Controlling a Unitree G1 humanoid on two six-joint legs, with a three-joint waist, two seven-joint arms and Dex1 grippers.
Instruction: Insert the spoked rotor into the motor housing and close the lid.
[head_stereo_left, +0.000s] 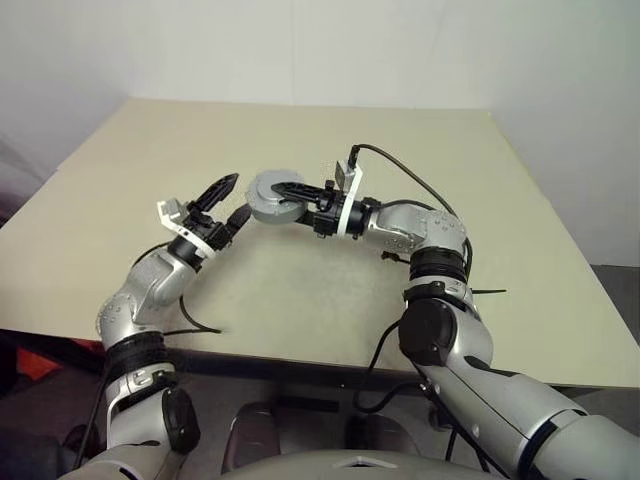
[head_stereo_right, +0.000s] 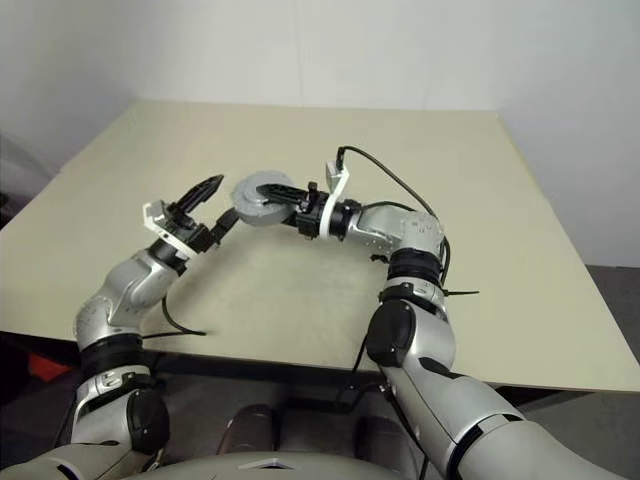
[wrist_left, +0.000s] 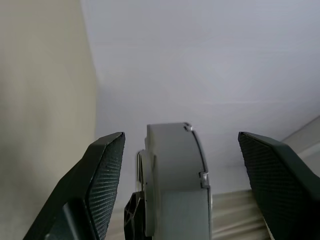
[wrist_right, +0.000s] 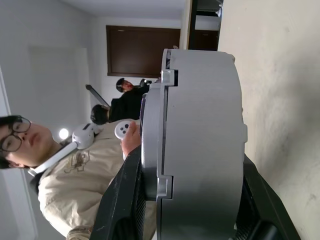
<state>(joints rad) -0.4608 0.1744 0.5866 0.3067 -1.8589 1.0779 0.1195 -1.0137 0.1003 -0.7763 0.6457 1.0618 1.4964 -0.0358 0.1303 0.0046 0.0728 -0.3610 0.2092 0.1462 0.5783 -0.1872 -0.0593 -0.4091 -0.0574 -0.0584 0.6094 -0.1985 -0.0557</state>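
Note:
My right gripper is shut on the motor housing, a short grey drum held level above the table, with one finger over its top face and one beneath. In the right wrist view the motor housing is edge-on, and a thinner disc, seemingly the lid, sits flush on one face. The spoked rotor is hidden. My left gripper stands open just left of the drum, apart from it. Its fingers flank the housing without touching it.
The beige table lies below both arms, with a white wall behind it. A black cable loops off the right wrist. In the right wrist view a person holds a white controller, and another person is behind.

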